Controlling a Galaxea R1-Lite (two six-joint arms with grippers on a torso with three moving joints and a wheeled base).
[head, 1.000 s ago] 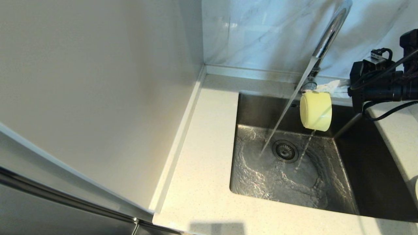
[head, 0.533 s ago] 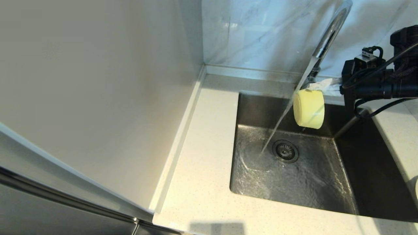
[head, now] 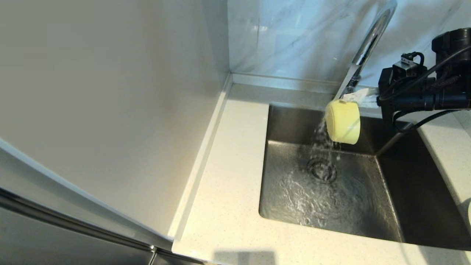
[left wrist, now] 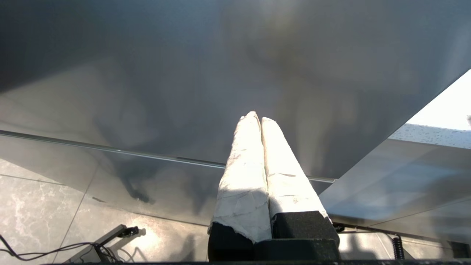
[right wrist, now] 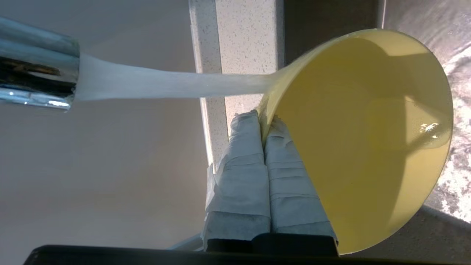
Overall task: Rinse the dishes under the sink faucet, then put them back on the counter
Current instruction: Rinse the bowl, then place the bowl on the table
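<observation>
The bowl (head: 343,122), pinched at its rim by the right gripper (right wrist: 265,125) and tipped sideways under the faucet (head: 369,40) stream, could be twisted loose by water striking that rim.

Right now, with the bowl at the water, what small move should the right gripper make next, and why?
Probably shift the bowl slightly further into the stream. The right gripper pinches the rim, and the water from the faucet strikes only that rim edge and scatters into the sink; the inside looks barely hit.
</observation>
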